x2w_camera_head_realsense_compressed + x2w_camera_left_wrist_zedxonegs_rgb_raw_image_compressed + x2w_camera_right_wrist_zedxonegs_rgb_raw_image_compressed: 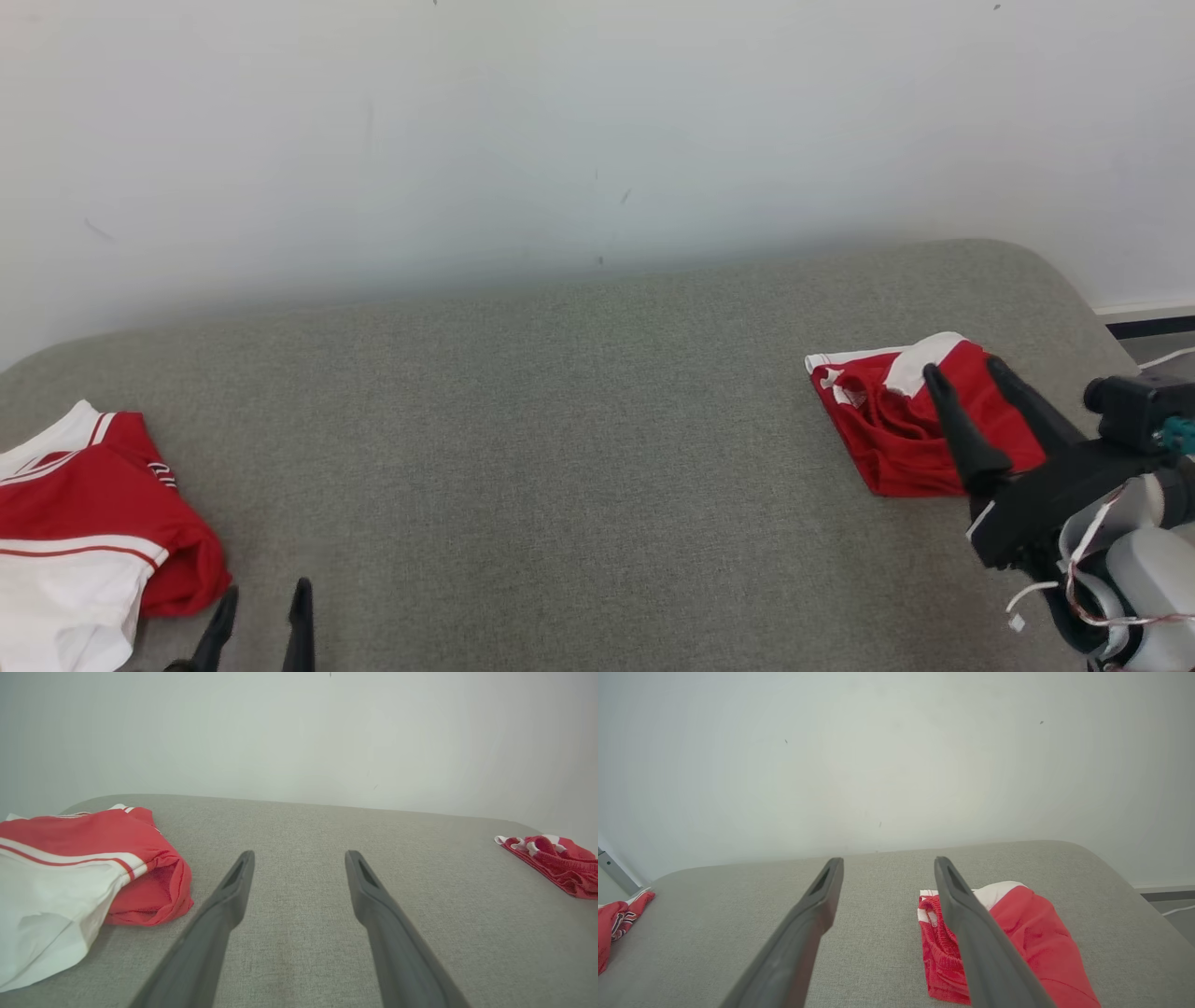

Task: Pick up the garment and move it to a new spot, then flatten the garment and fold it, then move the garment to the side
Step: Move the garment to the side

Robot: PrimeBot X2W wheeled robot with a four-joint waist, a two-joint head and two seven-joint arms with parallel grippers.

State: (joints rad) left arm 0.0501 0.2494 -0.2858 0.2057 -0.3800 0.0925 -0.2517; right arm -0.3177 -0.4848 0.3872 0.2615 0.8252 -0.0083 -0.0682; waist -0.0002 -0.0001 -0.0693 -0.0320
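Note:
A small folded red garment [887, 439] with white trim lies at the right of the grey padded table [560, 420]. My right gripper [965, 369] hovers over its right half, fingers spread and empty. In the right wrist view the right gripper [888, 860] stands open, its right finger crossing the garment [1031, 938]. My left gripper [265, 590] stays low at the front left, open and holding nothing. Its wrist view shows the left gripper [300, 854] over bare fabric, with the red garment [565, 868] far right.
A larger red and white jersey [84, 504] lies bunched at the table's left edge, just left of the left gripper; it is the jersey [93, 840] beside the left finger. A pale wall [597, 121] rises behind the table. Floor and a cable [1167, 357] show past the right corner.

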